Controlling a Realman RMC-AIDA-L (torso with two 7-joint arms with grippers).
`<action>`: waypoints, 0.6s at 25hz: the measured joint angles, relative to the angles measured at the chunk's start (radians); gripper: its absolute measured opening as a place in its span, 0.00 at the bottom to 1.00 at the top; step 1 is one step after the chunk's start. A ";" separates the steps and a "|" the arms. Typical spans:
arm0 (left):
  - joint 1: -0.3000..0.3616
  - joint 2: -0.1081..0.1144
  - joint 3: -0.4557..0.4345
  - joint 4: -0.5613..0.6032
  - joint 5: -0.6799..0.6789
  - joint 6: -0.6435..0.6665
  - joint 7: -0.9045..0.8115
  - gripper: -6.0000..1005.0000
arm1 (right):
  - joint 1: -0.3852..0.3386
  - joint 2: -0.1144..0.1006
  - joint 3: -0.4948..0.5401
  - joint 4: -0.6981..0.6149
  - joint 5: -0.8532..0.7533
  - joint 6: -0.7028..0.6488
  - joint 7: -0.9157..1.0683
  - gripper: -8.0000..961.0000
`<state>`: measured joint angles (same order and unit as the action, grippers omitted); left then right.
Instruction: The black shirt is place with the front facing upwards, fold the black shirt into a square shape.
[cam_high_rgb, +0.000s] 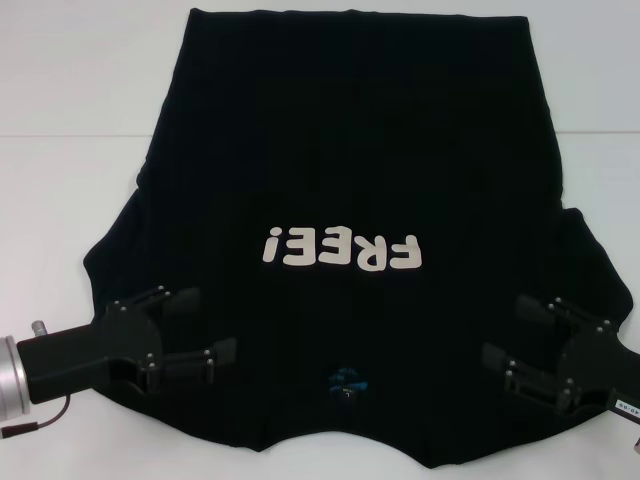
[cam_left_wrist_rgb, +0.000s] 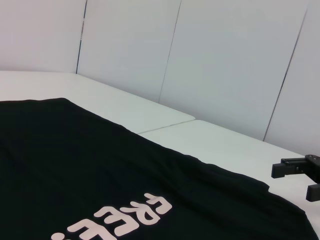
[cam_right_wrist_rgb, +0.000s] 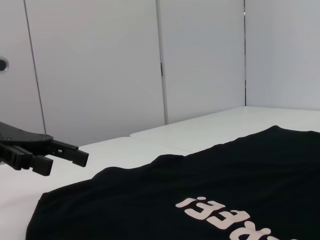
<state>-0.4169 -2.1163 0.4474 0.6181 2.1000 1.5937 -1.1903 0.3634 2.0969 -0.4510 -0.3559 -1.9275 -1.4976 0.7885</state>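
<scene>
On the white table (cam_high_rgb: 70, 90) the shirt (cam_high_rgb: 350, 150) lies flat and face up, spread over most of the surface, its collar end nearest the robot and its hem at the far side. The white "FREE!" lettering (cam_high_rgb: 340, 250) sits across the middle, upside down from the head view, and a small blue mark (cam_high_rgb: 347, 381) shows near the collar.

Both arms are at the near end. The left gripper (cam_high_rgb: 205, 325) is above the shirt's left shoulder, by the sleeve, with its fingers spread wide and nothing between them. The right gripper (cam_high_rgb: 503, 330) mirrors it above the right shoulder, fingers likewise wide apart and empty. Each points inward toward the collar. From the wrist views they seem to hang a little above the cloth rather than touching it, though the head view alone does not settle that.

No fold is made yet; the shirt is fully open. The step in hand looks like the first grasp, both grippers lining up on the shoulders. The next move calls for lowering both together, pinching a single layer of fabric at matching points, and closing firmly, since uneven grips would likely skew the fold.
</scene>
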 joint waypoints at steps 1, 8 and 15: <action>0.000 0.000 0.000 0.000 0.000 0.000 0.000 0.93 | 0.000 0.000 0.000 0.000 0.000 0.000 0.000 0.86; -0.002 -0.001 -0.003 0.000 0.000 -0.003 0.000 0.93 | 0.000 0.000 0.006 0.000 0.001 0.000 0.000 0.86; -0.011 0.000 -0.011 -0.002 -0.019 -0.007 -0.074 0.92 | -0.001 0.000 0.008 0.000 0.001 0.000 0.001 0.85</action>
<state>-0.4283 -2.1168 0.4369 0.6159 2.0806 1.5869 -1.2641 0.3626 2.0969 -0.4433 -0.3559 -1.9265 -1.4971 0.7898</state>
